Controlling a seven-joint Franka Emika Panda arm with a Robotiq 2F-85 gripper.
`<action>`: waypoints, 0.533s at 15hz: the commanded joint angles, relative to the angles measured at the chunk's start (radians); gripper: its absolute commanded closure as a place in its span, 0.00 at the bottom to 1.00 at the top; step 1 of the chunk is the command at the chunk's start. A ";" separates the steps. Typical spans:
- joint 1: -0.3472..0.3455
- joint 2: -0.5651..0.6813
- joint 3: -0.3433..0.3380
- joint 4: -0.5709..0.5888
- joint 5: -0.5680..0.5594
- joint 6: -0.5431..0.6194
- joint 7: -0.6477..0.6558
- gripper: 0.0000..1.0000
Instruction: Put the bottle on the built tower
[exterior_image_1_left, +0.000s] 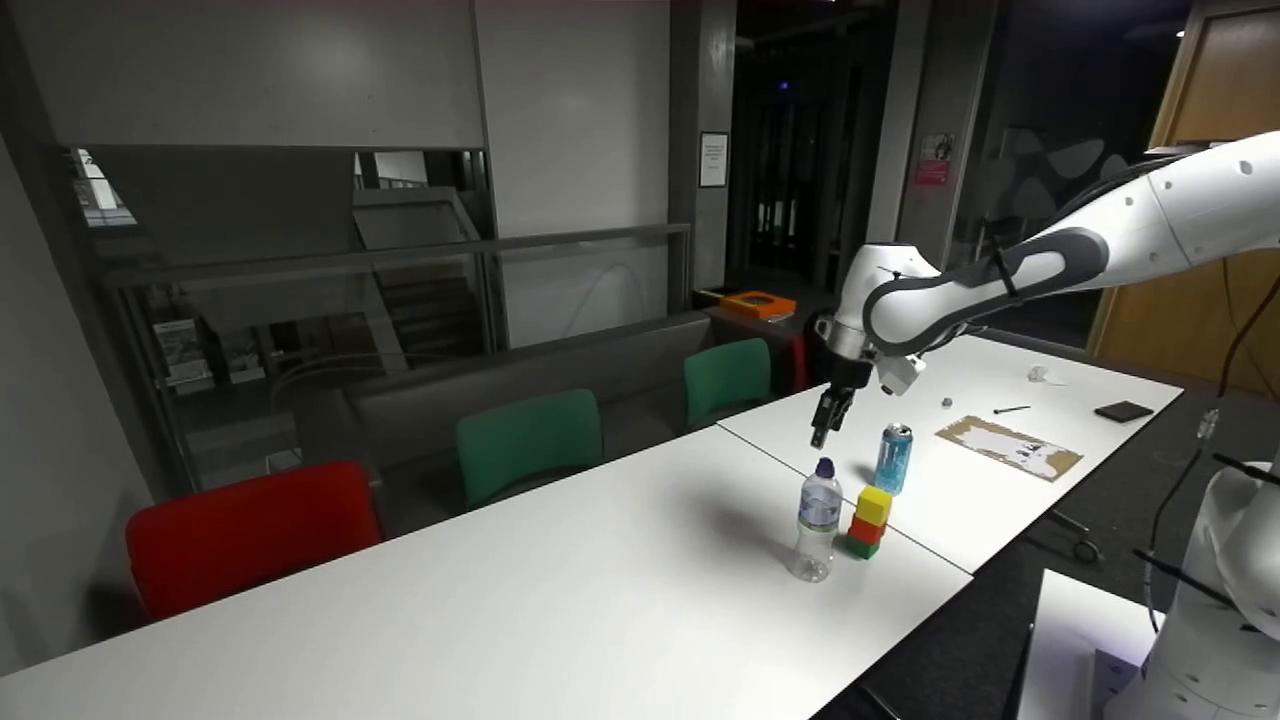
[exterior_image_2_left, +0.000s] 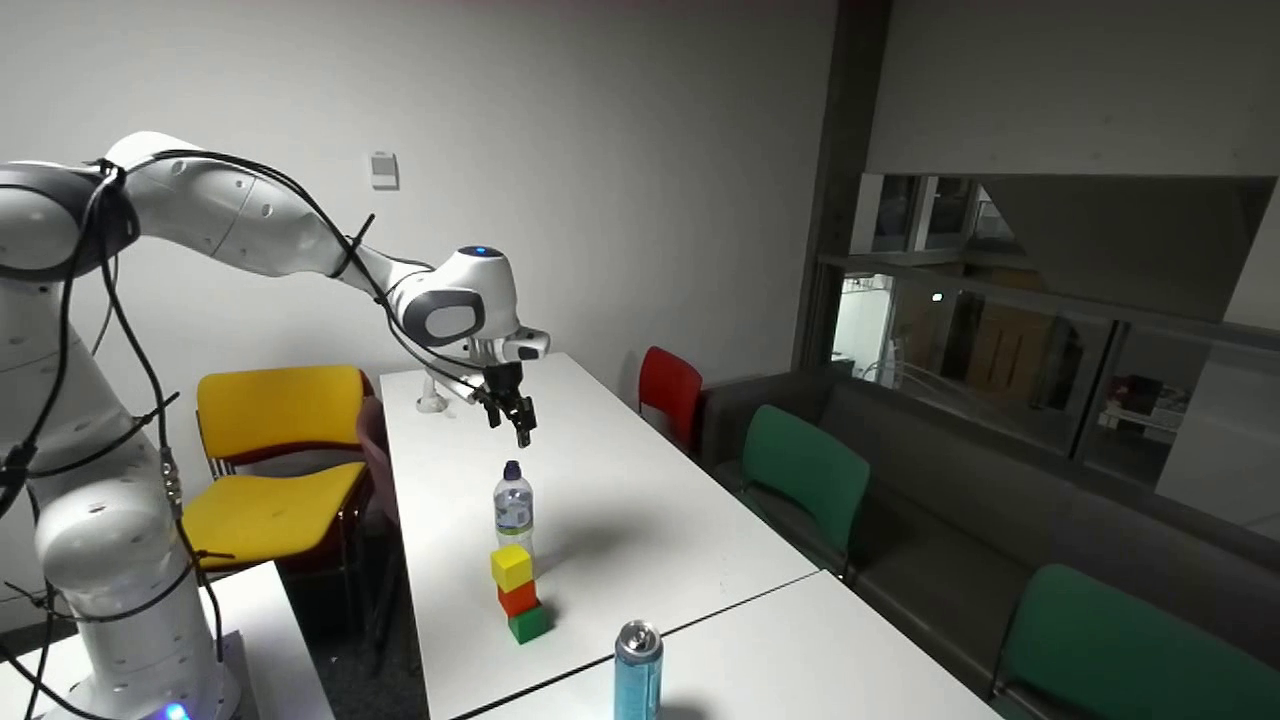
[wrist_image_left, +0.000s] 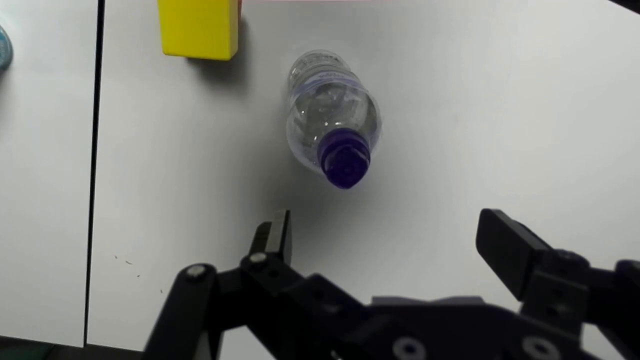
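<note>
Bottle, clear plastic with a purple cap, stood upright on the white table, near the block tower (yellow over orange-red over green) and, as the wrist view showed, not touching it. The gripper of the single arm pointed downward over the bottle, its fingers spread wide and nothing held between them. The governing relation was that of gripper to cap: in both exterior views the cap lay just below the fingertips and apart from them, the bottle's long axis running vertically; in the wrist view the cap appeared beyond the finger gap and closer to the finger on that picture's left. The step in hand was judged to be the approach, with lifting and placing undone. Descent seemed to call for a shift to centre the cap between the fingers; the risk was a finger striking the cap and tipping the bottle against the tower.
</note>
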 joint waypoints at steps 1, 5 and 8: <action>-0.013 0.020 0.013 0.016 0.003 -0.006 -0.001 0.00; -0.014 0.038 0.014 0.032 0.003 -0.012 -0.001 0.00; -0.014 0.038 0.014 0.033 0.003 -0.013 -0.001 0.00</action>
